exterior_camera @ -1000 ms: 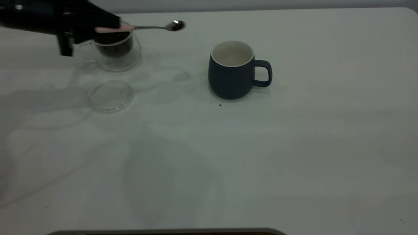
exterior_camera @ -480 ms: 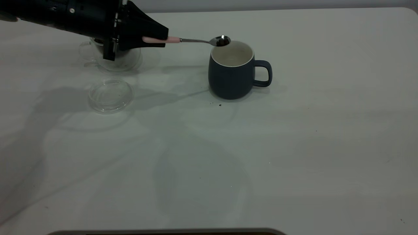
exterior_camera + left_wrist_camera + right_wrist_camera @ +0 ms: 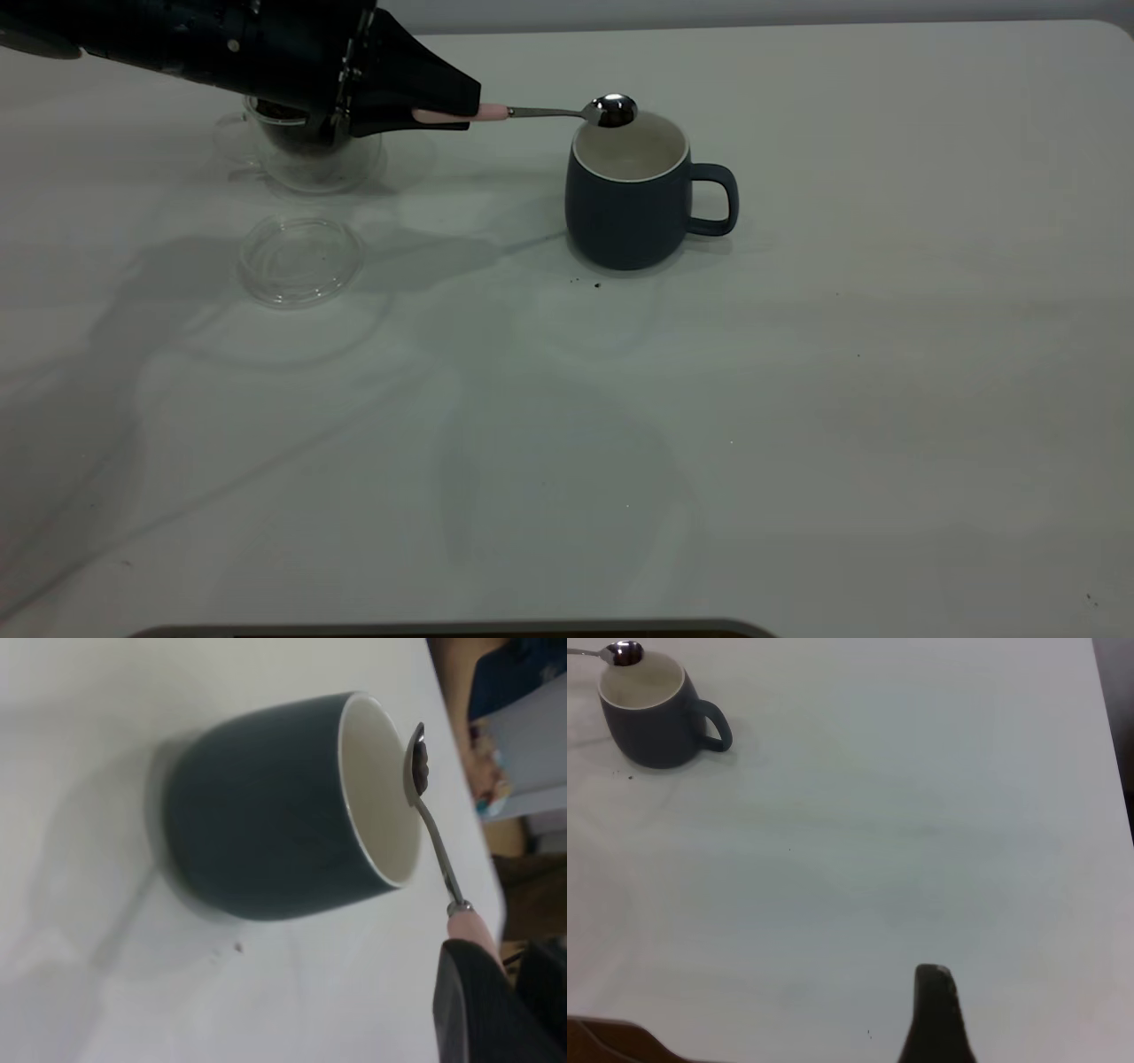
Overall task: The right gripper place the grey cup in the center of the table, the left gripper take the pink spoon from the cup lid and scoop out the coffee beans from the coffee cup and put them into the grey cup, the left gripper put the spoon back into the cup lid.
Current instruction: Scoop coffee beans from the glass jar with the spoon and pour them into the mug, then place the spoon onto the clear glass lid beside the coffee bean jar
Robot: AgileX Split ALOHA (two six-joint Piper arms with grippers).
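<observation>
Hard to see much of the coffee cup (image 3: pixel 312 151) from here: the left arm crosses right over it at the far left of the desk (image 3: pixel 797 399), and only the glass belly, the faint handle and a dark patch of coffee beans (image 3: pixel 285 113) peek out under the black housing. The left pincer (image 3: pixel 443 102) is clamped tight on the pale handle of the pink spoon (image 3: pixel 549 112); most of that handle is swallowed between the jaws, just a short pink stub showing before the metal neck. The spoon is held level, its shiny bowl poised right over the far rim of the grey cup (image 3: pixel 631 199), above it and not inside. The wrist camera shows something dark and lumpy sitting in the bowl, too small to call for sure. The grey cup stands upright near the middle of the desk, handle pointing to the right, cream inside; I can't make out its bottom. A few dark crumbs lie on the desk just beside its base. The cup lid (image 3: pixel 299 259) lies flat in front of the coffee cup, nothing on it. The right pincer (image 3: pixel 937 1014) is off well away from the cup, only one dark finger cut off at the edge of its own camera, so whether it's apart or together I can't tell.
</observation>
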